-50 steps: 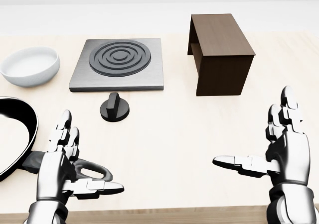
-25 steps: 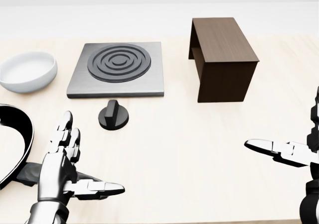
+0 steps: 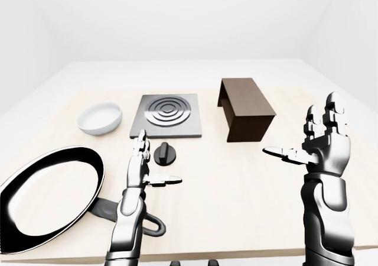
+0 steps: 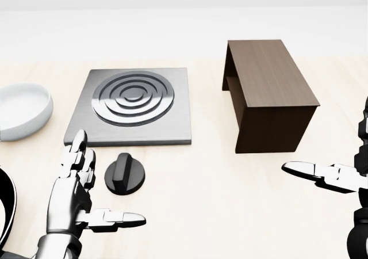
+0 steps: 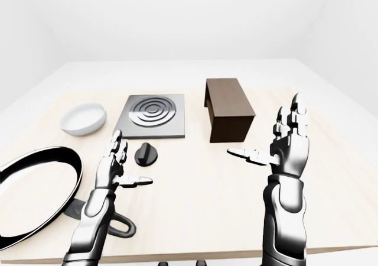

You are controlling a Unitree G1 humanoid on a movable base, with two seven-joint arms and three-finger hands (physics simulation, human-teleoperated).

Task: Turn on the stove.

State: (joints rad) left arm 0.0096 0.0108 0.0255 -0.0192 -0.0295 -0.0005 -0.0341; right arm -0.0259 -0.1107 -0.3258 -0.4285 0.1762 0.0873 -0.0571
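Nearest, on the left, a black frying pan [image 3: 47,198] lies on the pale table [image 3: 236,183], its handle under the left hand's arm; only the eye views show most of it, the head view catching just a sliver. The left hand [image 4: 75,198] is spread open and empty, thumb out to the right, just left of the stove's black knob [image 4: 125,176]. The right hand [image 5: 288,142] is raised, fingers spread, holding nothing; the head view cuts it at the edge. Farther off sits the stove [image 4: 132,105], a grey plate with dark rings, with a white bowl [image 3: 100,118] to its left and a brown wooden box [image 4: 269,95] to its right.
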